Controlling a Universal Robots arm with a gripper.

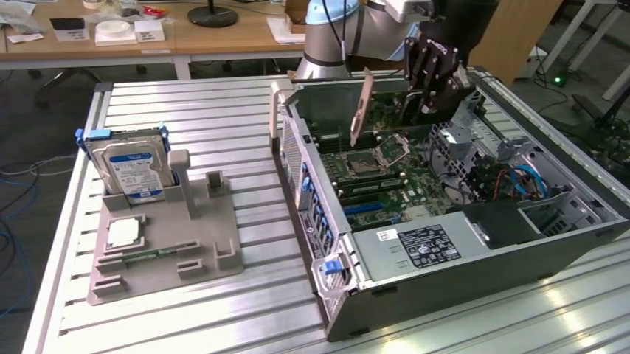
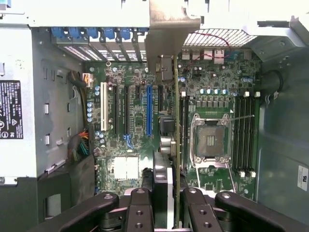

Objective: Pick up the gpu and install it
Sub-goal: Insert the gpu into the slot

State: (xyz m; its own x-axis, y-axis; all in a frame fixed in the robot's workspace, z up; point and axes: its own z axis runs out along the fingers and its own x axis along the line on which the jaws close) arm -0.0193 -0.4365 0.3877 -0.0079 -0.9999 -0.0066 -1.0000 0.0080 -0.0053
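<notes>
The gripper (image 1: pixel 430 99) is clamped on the gpu (image 1: pixel 361 110), a thin flat card held on edge above the open side of the computer case (image 1: pixel 443 287). In the wrist view the black, bolted fingers (image 2: pixel 140 205) press against both faces of the gpu (image 2: pixel 176 145). The card appears there as a narrow green line ending in a bent, matte silver bracket (image 2: pixel 166 34) towards the case's perforated rear wall. Above the case, the card hovers over the green motherboard (image 2: pixel 125 111), between the long blue slot (image 2: pixel 148 108) and the square metal-framed processor socket (image 2: pixel 212 140). Its lower edge does not touch the board. A boxy grey power supply (image 1: pixel 423 243) with a black label occupies one end of the case. Outside the case, to the exterior view's left, a moulded grey holder (image 1: pixel 162 243) rests on the ribbed aluminium table (image 1: pixel 197 110). The holder carries an upright silver hard drive (image 1: pixel 128 166) with a blue label and a small square silver chip (image 1: pixel 123 232) lying flat.
</notes>
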